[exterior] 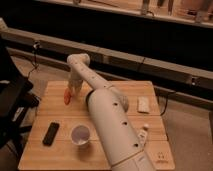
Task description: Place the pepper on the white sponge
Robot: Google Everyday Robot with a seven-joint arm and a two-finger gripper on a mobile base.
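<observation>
Poking out under the tool (74, 89) — the pepper (67, 97).

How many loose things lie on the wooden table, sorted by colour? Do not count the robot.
White: 3 (white sponge, cup, bottle-like object)
Orange-red: 1 (pepper)
Black: 1 (flat handheld device)
Green: 1 (bowl, mostly hidden behind the arm)
Total: 6
The gripper is right by the pepper, over the far left part of the table.

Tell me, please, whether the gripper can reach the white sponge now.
Probably yes: the white sponge lies uncovered at right; only the arm's own body and the green bowl sit between it and the gripper by the pepper.
</observation>
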